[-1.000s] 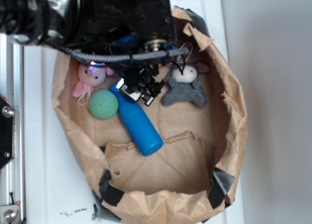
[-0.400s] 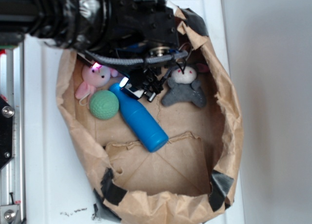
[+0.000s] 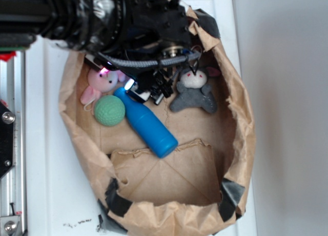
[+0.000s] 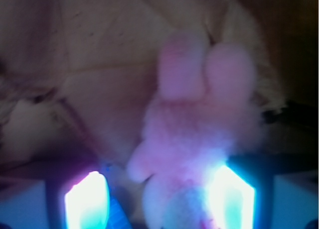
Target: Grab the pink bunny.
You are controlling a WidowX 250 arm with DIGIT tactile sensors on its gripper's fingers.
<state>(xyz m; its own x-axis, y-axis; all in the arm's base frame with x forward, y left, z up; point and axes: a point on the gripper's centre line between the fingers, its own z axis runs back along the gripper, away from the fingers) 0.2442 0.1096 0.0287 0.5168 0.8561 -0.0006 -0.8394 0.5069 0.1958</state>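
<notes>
White tabletop (image 3: 41, 143) carries a brown paper bag (image 3: 241, 143) folded open into a shallow bin. You find the pink bunny (image 3: 100, 83) at its far left, just beside the green ball (image 3: 109, 110), partly under the arm. The gripper (image 4: 159, 196) has its lit fingers (image 4: 87, 201) apart, with the bunny's head between them in the wrist view. Judge the approach done; closing and lifting remain. Its long axis runs away from the wrist camera, legs farthest.

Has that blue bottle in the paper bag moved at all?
Yes. The blue bottle has slid slightly right across the bag's floor, its base now nearer the torn cardboard flap.
</notes>
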